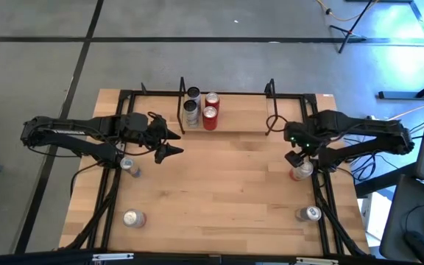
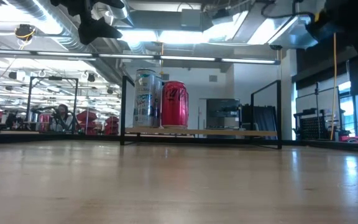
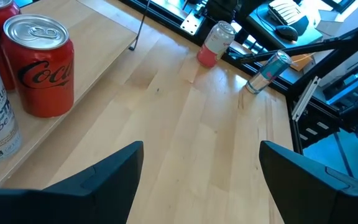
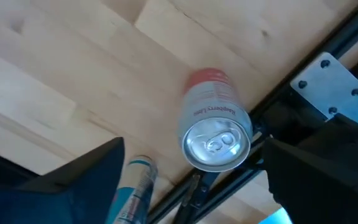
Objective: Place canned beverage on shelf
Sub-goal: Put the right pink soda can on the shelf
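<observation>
Four cans already stand at the shelf's (image 1: 234,126) nine-o'clock end. The right claw (image 1: 294,159), spread wide and empty, hangs over a pink-banded can (image 4: 215,127) at the table's (image 1: 219,199) three-o'clock edge. The left claw (image 1: 174,142), wide too, waits beside the shelf. Three more cans remain.

1. Light wood table (image 1: 227,191), seen from above.
2. The shelf (image 1: 249,124) sits along the table's far edge and holds four upright cans (image 1: 201,109) at its left end.
3. Four loose cans on the table nearer than the shelf: two left (image 1: 129,166) (image 1: 133,218), two right (image 1: 301,171) (image 1: 308,214).
</observation>
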Tool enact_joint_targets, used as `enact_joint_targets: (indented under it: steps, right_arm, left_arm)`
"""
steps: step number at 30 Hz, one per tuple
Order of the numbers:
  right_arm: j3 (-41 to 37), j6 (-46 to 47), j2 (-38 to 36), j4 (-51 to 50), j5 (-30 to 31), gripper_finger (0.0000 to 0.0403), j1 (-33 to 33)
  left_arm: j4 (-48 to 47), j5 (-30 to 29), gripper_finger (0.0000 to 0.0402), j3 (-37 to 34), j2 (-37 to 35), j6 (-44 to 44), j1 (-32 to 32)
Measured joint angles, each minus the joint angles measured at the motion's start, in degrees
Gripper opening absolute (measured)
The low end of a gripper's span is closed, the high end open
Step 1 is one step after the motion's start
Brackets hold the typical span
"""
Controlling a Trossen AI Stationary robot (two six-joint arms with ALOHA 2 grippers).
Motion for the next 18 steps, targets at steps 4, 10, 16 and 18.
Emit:
enact_joint_targets:
  steps: [4,10,16,18]
  right_arm:
    - [-2.1,0.0,-0.1,-0.1,0.0,0.0396,0.0]
    - [-5.3,1.1,0.3,0.0,0.0,0.0379,0.0]
    - [-9.0,1.2,0.3,0.4,-1.1,0.0377,1.3]
    - [-9.4,1.2,0.3,1.6,-1.6,0.0377,2.7]
  left_arm:
    - [0.0,0.0,0.0308,0.0,0.0,0.0,0.0]
    - [0.0,-0.1,0.0308,0.0,0.0,0.0,0.0]
    - [0.0,-0.1,0.0308,0.0,0.0,0.0,0.0]
    - [0.0,-0.1,0.0308,0.0,0.0,0.0,0.0]
